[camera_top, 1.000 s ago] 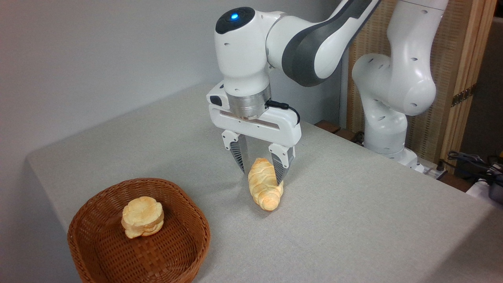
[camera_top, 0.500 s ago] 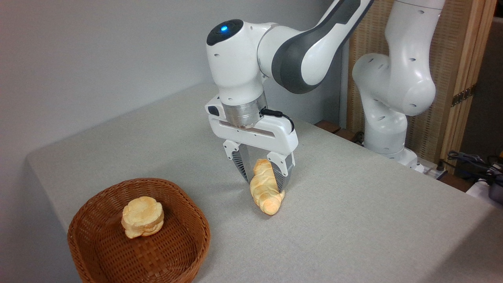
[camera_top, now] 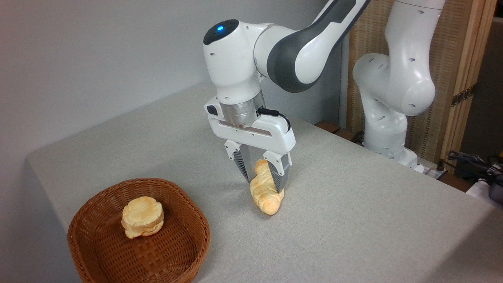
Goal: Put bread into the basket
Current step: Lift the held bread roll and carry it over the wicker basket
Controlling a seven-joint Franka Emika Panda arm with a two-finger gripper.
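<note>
Bread (camera_top: 265, 193): you have it lying on the surface (camera_top: 353, 212), well right of the basket (camera_top: 138, 251), its near tip pointing toward the camera.
Gripper (camera_top: 262, 181): it stands nearly upright over the far half of the loaf, one of the fingers (camera_top: 242, 166) on each flank.
Finger state: still wide open and only just starting to close; the loaf sits between the fingers.
Step in hand: by my reading, you are securing the grasp before any lift.
Grip advice: squeeze only until the loaf stops shifting; it looks soft, and a hard pinch could dent it.
Balance: the hold will sit toward the far end, so expect the near tip to droop when you raise it. Lift straight up and slowly.
Height: clear the basket's rim before moving left.
Basket: a bun (camera_top: 142, 216) already sits near its middle. Aim for the open weave beside it, on the nearer right part.
Release: lower the loaf well inside the rim before you let go, so it cannot roll out.
</note>
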